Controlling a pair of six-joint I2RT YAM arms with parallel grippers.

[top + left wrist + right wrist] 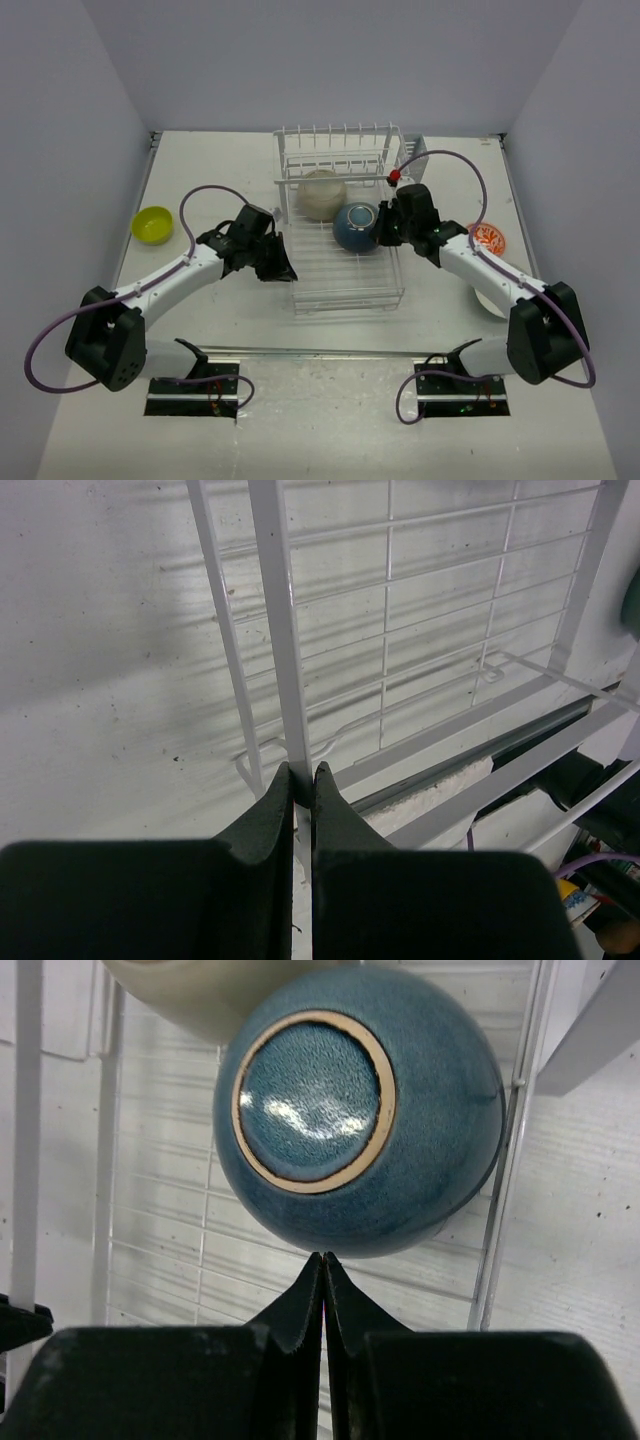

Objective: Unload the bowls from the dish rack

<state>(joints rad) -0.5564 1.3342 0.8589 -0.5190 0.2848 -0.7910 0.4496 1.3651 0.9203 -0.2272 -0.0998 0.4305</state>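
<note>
Overhead view of a white wire dish rack (pixel 340 290) standing in the middle of a pale table (pixel 200 160), with a robot arm on either side.

Two bowls remain in the rack. A dark blue bowl (pixel 357 228) lies tipped near the centre, its unglazed tan foot ring facing the right wrist camera. A beige bowl (pixel 322 192) sits just beside it, toward the upper left. A yellow-green bowl (pixel 152 224) is on the table at the left of the frame, and an orange-patterned bowl (pixel 490 240) at the right, partly hidden by the arm.

The right gripper (pixel 323 1260) is fully closed and empty. Its tips sit right at the blue bowl's lower curve, and contact cannot be confirmed. The left gripper (pixel 300 775) is closed at the rack's left edge, and a white rail runs into the slit between its tips, apparently pinched.

The blue bowl looks like glossy glazed ceramic, so probably rigid, fairly heavy, slippery and breakable. Its rounded wall gives narrow fingers little purchase. The rim, with one finger inside and one outside, seems the safest hold, and the gripper would have to open first.
</note>
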